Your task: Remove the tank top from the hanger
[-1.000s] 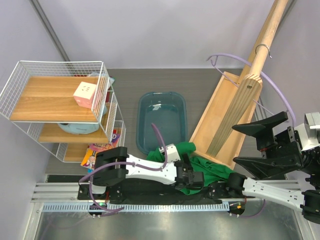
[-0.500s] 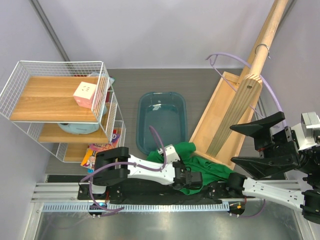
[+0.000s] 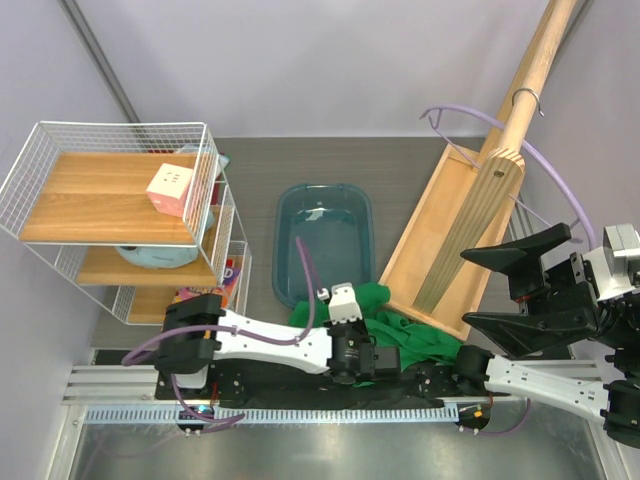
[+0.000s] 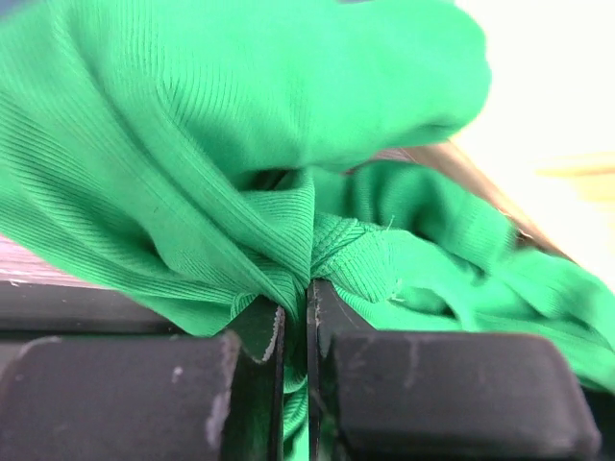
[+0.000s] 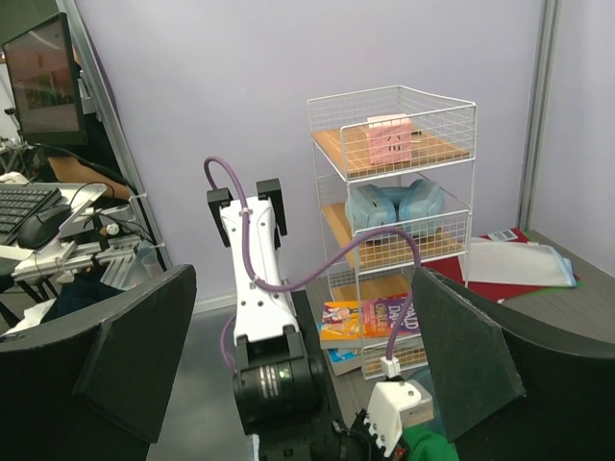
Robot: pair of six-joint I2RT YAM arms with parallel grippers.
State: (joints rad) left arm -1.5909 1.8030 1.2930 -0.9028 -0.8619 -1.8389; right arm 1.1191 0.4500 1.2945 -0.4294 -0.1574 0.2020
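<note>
Green tank top [image 4: 192,144] seemingly bunched in clamped left pincer [image 4: 296,300]; right pincer [image 5: 303,341] gapes

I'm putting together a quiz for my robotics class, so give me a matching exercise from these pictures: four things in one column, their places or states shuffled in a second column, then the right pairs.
Column one
1. tank top
2. hanger
3. pink box
4. right gripper

Column two
A. on the top shelf of the wire rack
B. jaws wide open, holding nothing
C. up at the wooden pole
D. pinched in the jaws of the left gripper

Pairs: 1-D, 2-C, 3-A, 4-B
</note>
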